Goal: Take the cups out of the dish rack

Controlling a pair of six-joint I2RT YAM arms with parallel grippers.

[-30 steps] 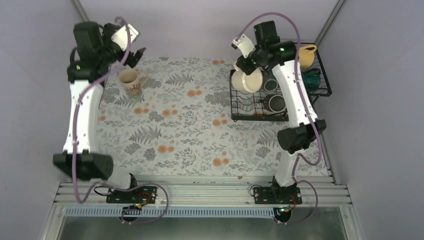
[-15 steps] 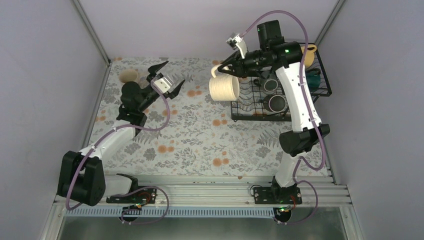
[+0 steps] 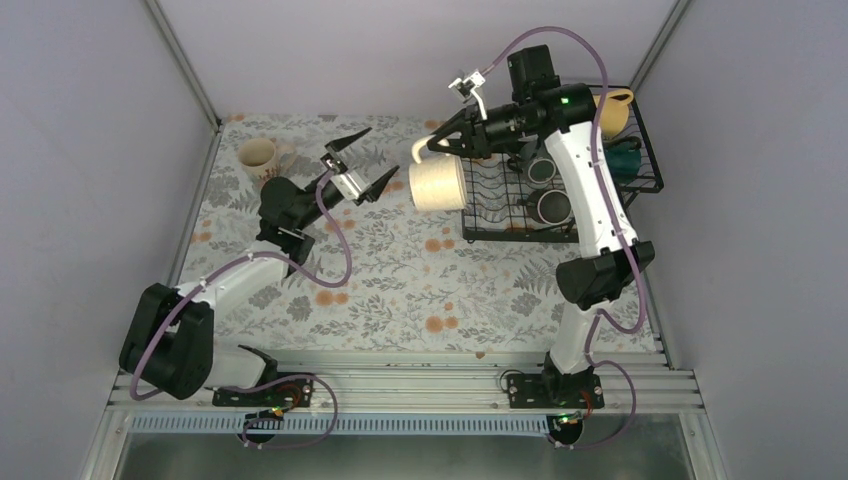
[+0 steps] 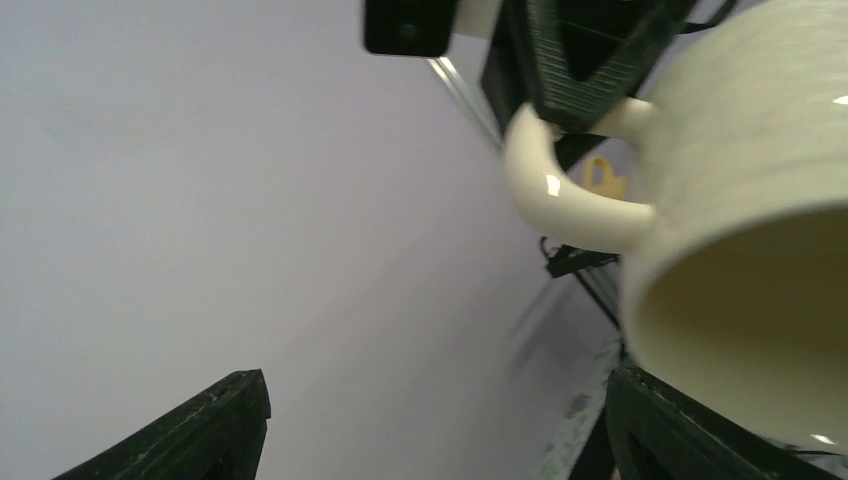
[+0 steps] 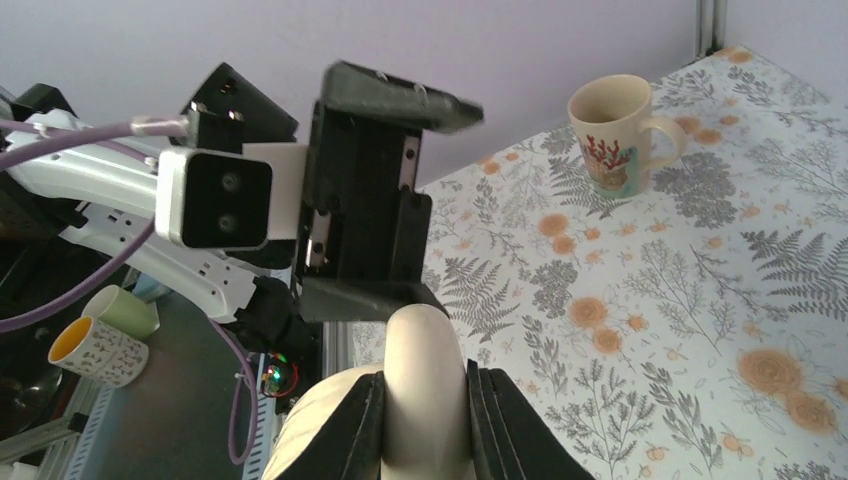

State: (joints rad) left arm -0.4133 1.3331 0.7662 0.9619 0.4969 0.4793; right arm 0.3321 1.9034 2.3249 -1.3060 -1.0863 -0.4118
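Two cream mugs are outside the dish rack (image 3: 515, 237) right now. The printed cream mug (image 3: 258, 155) stands upright on the floral tablecloth (image 3: 380, 270) over in the far left corner, with nothing touching it. The plain cream mug (image 3: 437, 185) is up in the air just off the rack's left edge. The right gripper (image 3: 432, 148) has it pinched by the handle (image 3: 420, 150), one finger squeezed on each side of the loop, which the right wrist view shows really clearly. The mug hangs tilted, its mouth turned toward the left gripper (image 3: 368, 160). That gripper sits just beside it and points right at it, jaws spread wide and holding nothing. From the left wrist camera the mug's open mouth fills the right side of the frame, just above one black fingertip (image 4: 690, 440). Honestly can't tell if it's touching that finger or just hovering close. In the rack itself, the yellow mug (image 3: 615, 105) is at the far corner of the raised basket tier, and a teal mug (image 3: 625, 155) sits a bit nearer in the same tier. A dark mug (image 3: 541, 170) and a second dark mug (image 3: 553, 207) sit mouth-down in the lower tray, right beside the right arm.
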